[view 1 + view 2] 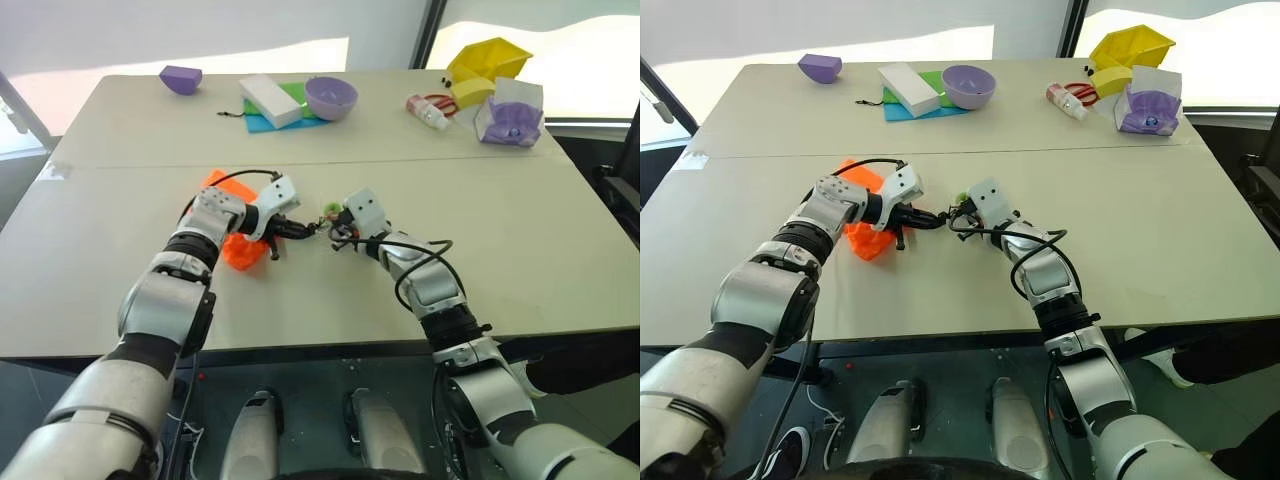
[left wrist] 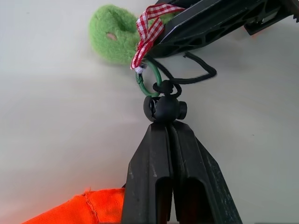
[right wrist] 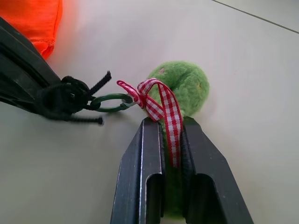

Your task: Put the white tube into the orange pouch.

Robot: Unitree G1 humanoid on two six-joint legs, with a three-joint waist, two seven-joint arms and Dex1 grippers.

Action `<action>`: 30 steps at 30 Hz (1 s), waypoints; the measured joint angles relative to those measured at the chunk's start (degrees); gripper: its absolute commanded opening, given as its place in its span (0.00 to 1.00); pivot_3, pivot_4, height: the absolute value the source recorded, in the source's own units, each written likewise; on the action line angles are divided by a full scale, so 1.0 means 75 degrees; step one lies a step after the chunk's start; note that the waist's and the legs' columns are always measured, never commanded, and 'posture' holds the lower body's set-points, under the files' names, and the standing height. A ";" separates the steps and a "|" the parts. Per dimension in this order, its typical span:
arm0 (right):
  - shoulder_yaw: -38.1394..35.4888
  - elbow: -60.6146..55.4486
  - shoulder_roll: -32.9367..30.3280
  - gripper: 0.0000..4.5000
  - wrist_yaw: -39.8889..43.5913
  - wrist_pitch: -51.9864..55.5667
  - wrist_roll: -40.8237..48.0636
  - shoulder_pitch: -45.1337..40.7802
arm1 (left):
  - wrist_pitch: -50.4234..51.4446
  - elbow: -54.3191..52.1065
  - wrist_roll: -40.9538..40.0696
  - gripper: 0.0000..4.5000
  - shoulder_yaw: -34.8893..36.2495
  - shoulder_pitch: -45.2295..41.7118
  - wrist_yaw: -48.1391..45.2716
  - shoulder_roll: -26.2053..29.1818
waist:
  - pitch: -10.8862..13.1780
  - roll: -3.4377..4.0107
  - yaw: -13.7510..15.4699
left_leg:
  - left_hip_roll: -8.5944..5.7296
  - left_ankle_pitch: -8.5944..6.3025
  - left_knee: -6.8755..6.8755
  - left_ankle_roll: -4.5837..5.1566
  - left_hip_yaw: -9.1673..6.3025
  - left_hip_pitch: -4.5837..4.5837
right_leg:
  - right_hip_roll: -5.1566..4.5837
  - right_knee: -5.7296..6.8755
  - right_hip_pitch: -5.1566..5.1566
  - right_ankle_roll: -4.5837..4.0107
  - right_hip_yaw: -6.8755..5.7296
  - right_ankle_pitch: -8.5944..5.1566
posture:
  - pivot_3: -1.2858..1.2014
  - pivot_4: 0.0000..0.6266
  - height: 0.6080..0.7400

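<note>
Pale table (image 1: pixel 560 240), two arms meeting near the middle. Orange pouch (image 1: pixel 240 248) lying crumpled under the left arm, its dark cord (image 2: pixel 196 77) running out to a black cord stopper (image 2: pixel 164 108), a green ring (image 3: pixel 111 102) and a green felt ball (image 3: pixel 182 86) with red checked ribbon (image 3: pixel 166 109). Left gripper (image 2: pixel 169 128) fingers pressed together, clamped at the stopper. Right gripper (image 3: pixel 171 126) clamped on the ball and ribbon. White tube not made out for certain; small red-marked tube (image 1: pixel 425 112) lying far off by a yellow bin (image 1: pixel 488 62)
</note>
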 measured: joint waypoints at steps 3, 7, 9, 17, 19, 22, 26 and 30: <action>0.0000 0.0000 0.0000 0.00 0.0000 -0.0006 0.0000 0.0000 | -0.0007 -0.0018 -0.0003 0.02 -0.0001 0.0007 -0.0033 0.0020 | 0.0000 0.0000 0.0000 | 0.0000 0.0000 0.0000 0.0000 0.0000 0.0000 | 0.0000 0.0000 0.0000 0.0000 0.0000 0.0000 | 0.52 0.24 1.00; 0.0000 0.0000 0.0000 0.00 0.0004 -0.0016 -0.0002 0.0000 | -0.0004 -0.0067 -0.0007 0.02 -0.0001 0.0037 -0.0151 0.0056 | 0.0000 0.0000 -0.0002 | 0.0000 0.0000 0.0000 0.0000 0.0000 0.0000 | 0.0000 0.0000 0.0000 0.0001 0.0000 -0.0001 | 0.52 0.24 1.00; 0.0010 0.0001 -0.0001 0.00 0.0016 -0.0026 -0.0004 0.0000 | 0.0077 -0.0068 -0.0024 0.14 0.0016 0.0038 -0.0269 0.0071 | 0.0000 0.0000 -0.0002 | 0.0000 0.0000 0.0000 0.0000 0.0000 0.0000 | 0.0000 0.0000 0.0000 0.0001 0.0000 -0.0001 | 0.52 0.24 1.00; 0.0029 0.0001 -0.0010 0.00 0.0061 -0.0031 -0.0011 0.0001 | -0.0145 -0.0093 -0.0017 0.40 0.0043 0.0107 -0.0261 0.0070 | 0.0000 0.0000 -0.0003 | 0.0000 0.0000 0.0017 0.0000 -0.0001 -0.0001 | 0.0000 0.0013 0.0000 0.0000 0.0000 0.0000 | 0.52 0.24 1.00; 0.0029 0.0001 -0.0010 0.00 0.0061 -0.0031 -0.0012 0.0001 | -0.0194 -0.0084 -0.0015 0.40 0.0063 0.0107 -0.0076 0.0067 | 0.0000 0.0000 -0.0003 | 0.0000 0.0000 0.0020 0.0000 -0.0001 -0.0003 | 0.0000 0.0012 0.0000 0.0001 0.0000 0.0000 | 0.52 0.24 1.00; 0.0029 0.0001 -0.0008 0.00 0.0060 -0.0031 -0.0014 0.0001 | -0.0300 -0.0079 -0.0011 0.40 0.0074 0.0107 0.0089 0.0067 | 0.0000 0.0000 -0.0003 | 0.0000 0.0000 0.0021 0.0000 -0.0001 -0.0003 | 0.0000 0.0013 0.0000 0.0001 0.0000 0.0000 | 0.52 0.24 1.00; 0.0031 0.0001 -0.0007 0.00 0.0058 -0.0031 -0.0015 0.0001 | -0.0464 -0.0072 0.0006 0.40 0.0072 0.0106 0.0137 0.0082 | 0.0000 0.0000 -0.0003 | 0.0000 0.0000 0.0021 0.0000 -0.0001 -0.0003 | 0.0000 0.0013 0.0000 0.0001 0.0000 0.0000 | 0.52 0.24 1.00; 0.0031 0.0001 -0.0010 0.00 0.0059 -0.0031 -0.0023 0.0002 | -0.0829 -0.0066 0.0084 0.40 0.0062 0.0106 0.0234 0.0140 | 0.0000 0.0000 0.0000 | 0.0000 0.0000 0.0021 0.0000 -0.0001 -0.0004 | 0.0000 0.0012 0.0000 0.0001 0.0000 0.0000 | 0.52 0.24 1.00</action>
